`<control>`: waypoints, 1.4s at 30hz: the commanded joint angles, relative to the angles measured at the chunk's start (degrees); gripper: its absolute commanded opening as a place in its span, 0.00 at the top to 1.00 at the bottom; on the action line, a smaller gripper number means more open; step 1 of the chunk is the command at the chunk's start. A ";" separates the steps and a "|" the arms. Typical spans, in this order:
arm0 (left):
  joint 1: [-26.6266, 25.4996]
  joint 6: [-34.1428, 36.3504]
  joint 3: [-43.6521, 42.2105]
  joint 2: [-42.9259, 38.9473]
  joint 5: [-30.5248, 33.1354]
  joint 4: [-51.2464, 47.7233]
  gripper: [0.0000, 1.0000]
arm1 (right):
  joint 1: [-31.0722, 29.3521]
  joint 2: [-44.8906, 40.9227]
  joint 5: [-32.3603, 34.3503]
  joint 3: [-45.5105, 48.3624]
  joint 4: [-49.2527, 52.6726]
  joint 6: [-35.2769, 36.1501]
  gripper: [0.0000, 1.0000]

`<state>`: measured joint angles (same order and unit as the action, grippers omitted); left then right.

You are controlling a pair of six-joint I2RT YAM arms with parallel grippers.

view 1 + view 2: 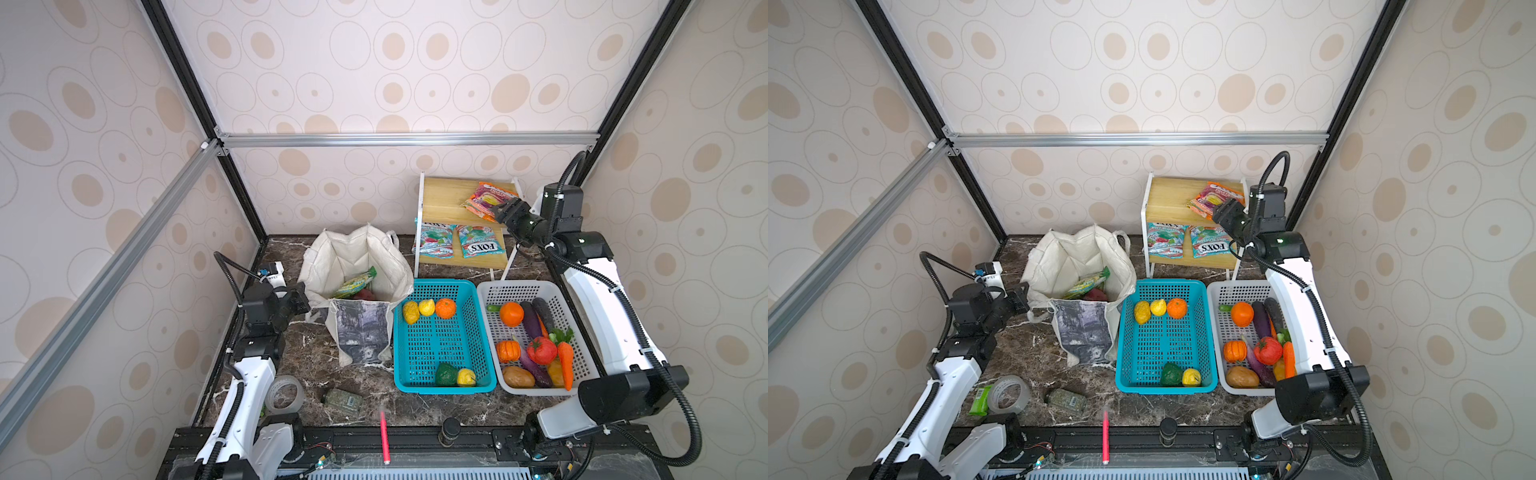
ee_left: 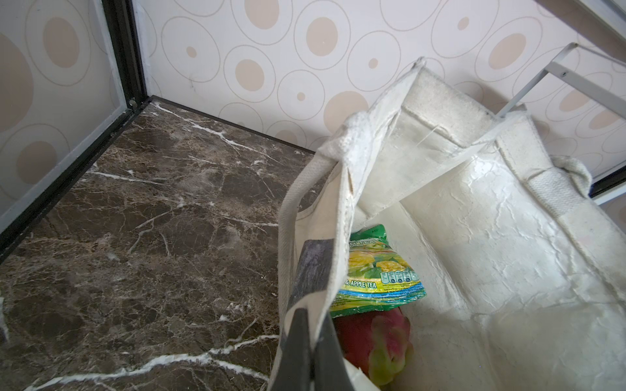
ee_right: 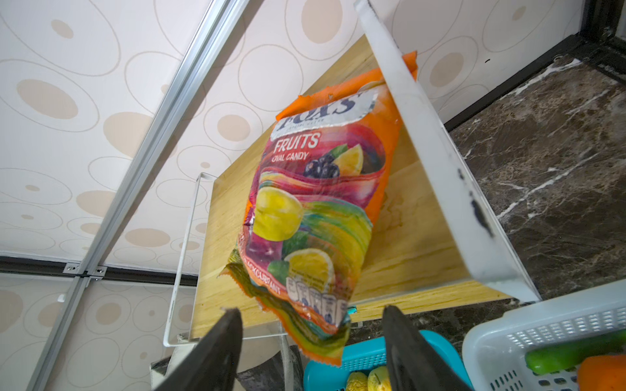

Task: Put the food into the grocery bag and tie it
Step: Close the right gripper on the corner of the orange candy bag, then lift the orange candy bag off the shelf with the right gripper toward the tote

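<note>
My left gripper (image 2: 311, 318) pinches the rim of the off-white canvas grocery bag (image 2: 474, 237). My right gripper (image 3: 311, 311), jaws apart, straddles the glossy orange-red candy packet (image 3: 315, 203) overhanging the wooden shelf (image 3: 423, 237). Risk: shallow corner bite, I think; foil slips.

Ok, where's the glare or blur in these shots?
Right wrist view: right gripper soft-edged, orange packet sharp, faint sheen. Left wrist view: bag lining glares, dragon fruit slightly blurred. In both top views: even light, red stick smeared at its far end.
</note>
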<state>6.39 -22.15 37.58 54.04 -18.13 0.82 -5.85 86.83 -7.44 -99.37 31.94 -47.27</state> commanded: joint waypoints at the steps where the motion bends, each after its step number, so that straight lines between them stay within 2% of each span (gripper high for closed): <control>1: 0.21 0.09 1.68 -1.10 -0.85 0.92 1.00 | 0.95 0.95 -2.57 1.28 -2.01 -3.04 0.39; 6: 0.20 0.09 1.67 -1.06 -0.78 0.86 1.00 | 1.08 1.35 -3.69 1.22 -2.43 -2.45 0.62; 12: 0.26 0.09 1.68 -1.09 -0.77 0.93 1.00 | 1.06 1.99 -6.68 0.44 -3.16 -0.89 0.97; 14: 0.21 0.09 1.61 -1.05 -0.70 0.87 1.00 | 1.02 2.61 -8.54 -0.30 -2.85 -0.37 1.00; 19: 0.24 0.09 1.63 -1.07 -0.63 0.87 1.00 | 0.60 5.08 -12.87 -3.23 0.06 2.90 1.00; 23: 0.23 0.09 1.62 -0.93 -0.56 0.93 1.00 | -1.54 7.45 -14.26 -7.92 4.54 8.83 1.00; 27: 0.28 0.11 1.58 -0.80 -0.50 0.78 1.00 | -3.77 10.81 -13.97 -14.59 11.18 15.00 1.00; 32: 0.27 0.27 1.57 -0.73 -0.17 0.68 1.00 | -3.82 10.50 -10.38 -14.61 12.41 16.45 0.99; 34: 0.19 0.27 1.57 -0.74 0.02 0.68 1.00 | -3.78 10.22 -8.69 -14.31 12.78 16.23 0.89; 36: 0.22 0.19 1.59 -0.75 0.01 0.74 1.00 | -3.65 9.73 -7.44 -13.41 12.41 15.96 0.62; 37: 0.22 0.18 1.62 -0.64 -0.07 0.79 1.00 | -3.59 9.45 -7.74 -12.87 11.85 15.89 0.53; 38: 0.21 0.16 1.61 -0.63 -0.06 0.70 1.00 | -3.61 9.09 -8.46 -12.22 11.08 15.81 0.49; 42: 0.26 0.18 1.66 -0.59 -0.14 0.76 1.00 | -3.60 8.19 -11.13 -10.67 7.88 14.28 0.51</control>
<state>6.39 -22.15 37.58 53.98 -18.09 0.80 -9.63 96.53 -17.39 -111.28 41.43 -32.21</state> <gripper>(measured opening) 0.048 0.495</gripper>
